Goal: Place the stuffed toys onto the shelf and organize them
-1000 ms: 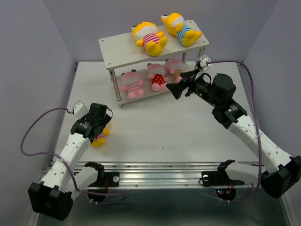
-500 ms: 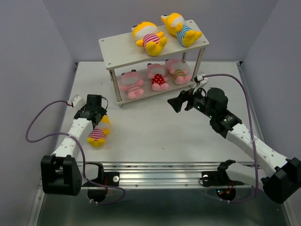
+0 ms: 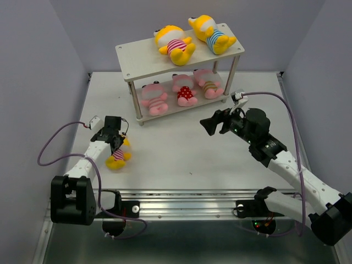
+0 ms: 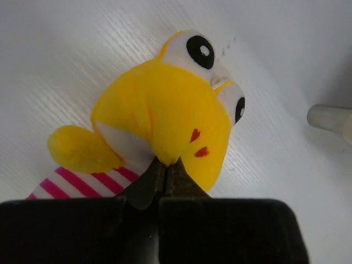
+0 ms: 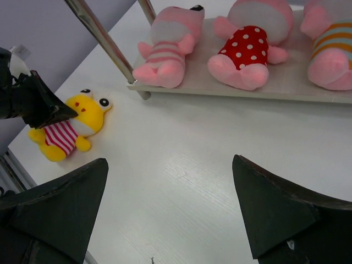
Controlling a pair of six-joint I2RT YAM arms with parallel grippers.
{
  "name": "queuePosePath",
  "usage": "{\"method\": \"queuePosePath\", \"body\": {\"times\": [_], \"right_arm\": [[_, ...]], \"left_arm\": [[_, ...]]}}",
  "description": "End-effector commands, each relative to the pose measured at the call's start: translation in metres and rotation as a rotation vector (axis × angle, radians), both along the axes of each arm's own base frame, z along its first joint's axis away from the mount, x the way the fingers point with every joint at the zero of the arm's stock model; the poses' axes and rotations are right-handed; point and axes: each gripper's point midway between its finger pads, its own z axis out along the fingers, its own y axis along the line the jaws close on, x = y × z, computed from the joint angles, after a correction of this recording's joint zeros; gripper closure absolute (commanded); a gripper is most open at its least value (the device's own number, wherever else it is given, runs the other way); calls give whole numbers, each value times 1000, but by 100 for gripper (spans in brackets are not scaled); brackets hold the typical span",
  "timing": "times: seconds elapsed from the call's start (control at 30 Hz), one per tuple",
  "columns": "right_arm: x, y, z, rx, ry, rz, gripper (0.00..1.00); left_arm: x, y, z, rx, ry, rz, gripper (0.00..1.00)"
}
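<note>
The table (image 3: 181,157) carries the shelf (image 3: 135,58) at its far side. Two yellow toys (image 3: 175,45) lie on the shelf's top board, and three pink toys (image 3: 184,91) lie in a row on its lower board. The right gripper (image 3: 208,124) hangs just in front of the shelf's right end, its fingers spread wide and holding nothing.

The last yellow toy (image 3: 117,155) lies on the table, well apart from the shelf, out in front of its left end. The left gripper (image 4: 166,165) is on it, fingers closed almost flat with the tips sunk in at the seam under the head, seemingly nipping a fold of plush.

The toy looks light, soft and squashy, with grippy fabric and nothing to break. Held by a thin fold, it would likely dangle and could slip free. A wider hold across the striped body or the head should carry it more surely to the bare left part of the shelf's top board.
</note>
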Motion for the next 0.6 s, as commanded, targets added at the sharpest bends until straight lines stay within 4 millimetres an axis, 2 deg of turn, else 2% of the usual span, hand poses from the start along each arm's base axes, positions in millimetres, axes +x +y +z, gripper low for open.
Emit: {"method": "queuePosePath", "body": {"times": [0.0, 0.13, 0.2, 0.23, 0.3, 0.33, 0.53, 0.57], "right_arm": [[-12, 4, -8, 17, 27, 39, 0], [-22, 10, -20, 23, 52, 94, 0], [-22, 9, -25, 21, 64, 90, 0], [-23, 8, -29, 17, 70, 85, 0], [-22, 6, -31, 16, 74, 71, 0], [-22, 5, -31, 15, 74, 68, 0], [-21, -1, -34, 14, 74, 29, 0], [-21, -2, -35, 13, 76, 24, 0]], "left_arm": [[-1, -10, -3, -47, -33, -54, 100], [-5, -21, 9, -97, -107, -85, 100], [-8, -27, 27, -121, -178, -100, 100], [-8, -32, 42, -149, -237, -116, 100], [-12, -39, 56, -182, -284, -138, 100], [-12, -41, 75, -199, -349, -143, 100], [-22, -51, 131, -267, -487, -167, 100], [-21, -53, 151, -276, -535, -179, 100]]}}
